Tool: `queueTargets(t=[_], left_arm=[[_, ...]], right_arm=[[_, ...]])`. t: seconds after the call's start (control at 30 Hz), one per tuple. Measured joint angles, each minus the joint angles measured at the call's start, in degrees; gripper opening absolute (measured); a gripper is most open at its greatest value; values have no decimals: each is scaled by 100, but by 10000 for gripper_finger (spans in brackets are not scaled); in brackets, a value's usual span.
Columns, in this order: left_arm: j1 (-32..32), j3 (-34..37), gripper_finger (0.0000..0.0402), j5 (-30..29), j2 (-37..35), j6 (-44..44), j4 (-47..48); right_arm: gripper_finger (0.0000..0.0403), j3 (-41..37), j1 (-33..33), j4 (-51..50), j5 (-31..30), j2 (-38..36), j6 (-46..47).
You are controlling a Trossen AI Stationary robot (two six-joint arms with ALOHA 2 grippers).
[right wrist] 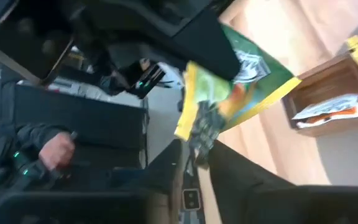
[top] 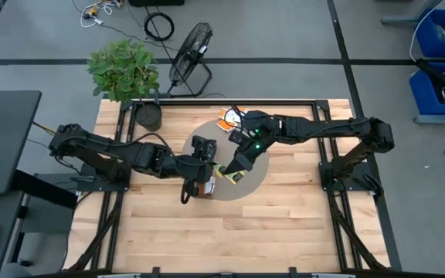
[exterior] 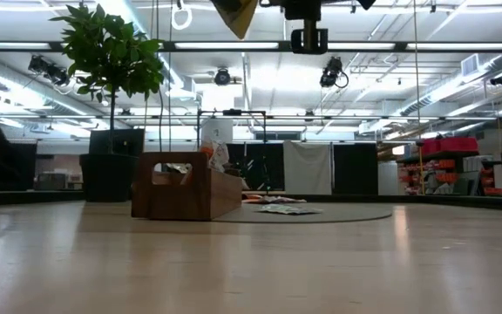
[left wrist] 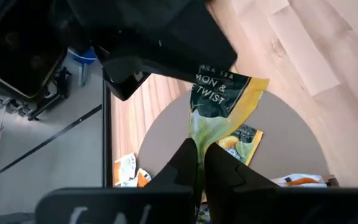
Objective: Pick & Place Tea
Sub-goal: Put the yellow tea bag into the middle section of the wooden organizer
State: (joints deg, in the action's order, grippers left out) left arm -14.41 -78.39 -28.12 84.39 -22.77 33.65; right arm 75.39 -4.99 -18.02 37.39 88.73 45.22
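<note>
A yellow-green tea sachet (left wrist: pixel 219 106) hangs in the air over the grey round mat (top: pixel 257 181), between my two grippers. My left gripper (left wrist: pixel 201 152) comes from the table's left and is shut on one end of it. My right gripper (right wrist: pixel 194 152) comes from the right. Its fingers stand slightly apart around the sachet's other end (right wrist: pixel 197 140). The brown wooden tray (top: pixel 203 189) stands on the mat below my left gripper, with sachets in it (right wrist: pixel 328 109). More tea lies on the mat: a yellow sachet (left wrist: pixel 244 140) and orange-and-white ones (top: pixel 229 120). My left gripper pinches the sachet's pale green end (left wrist: pixel 197 134) between its two fingers, coming from the table's left and slanting down. The sachet is lifted clear of the mat and reaches away from the fingers toward my right gripper. My right gripper has the sachet's other end between its fingers, but I cannot tell whether they touch it.
A potted plant (top: pixel 126 73) stands at the table's far left corner, and a fan (top: pixel 191 54) is on the floor behind it. Bare wooden tabletop (top: pixel 230 232) lies on the near side of the mat.
</note>
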Motion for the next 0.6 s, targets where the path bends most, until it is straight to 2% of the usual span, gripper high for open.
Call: queueTargets(t=[0.13, 0.33, 0.47, 0.6], left_arm=[[0, -5, 11, 59, -6, 158, 32], [9, 0, 10, 593, -14, 566, 35], [4, 0, 10, 1044, -14, 826, -86], [46, 2, 11, 1761, -14, 1186, -510]], right_arm=[[133, -4, -6, -19, 194, -138, -112], [203, -2, -155, -122, 431, -450, -340], [231, -2, -275, -230, 152, -772, -797], [236, -2, -324, -444, -416, -1110, -1408]])
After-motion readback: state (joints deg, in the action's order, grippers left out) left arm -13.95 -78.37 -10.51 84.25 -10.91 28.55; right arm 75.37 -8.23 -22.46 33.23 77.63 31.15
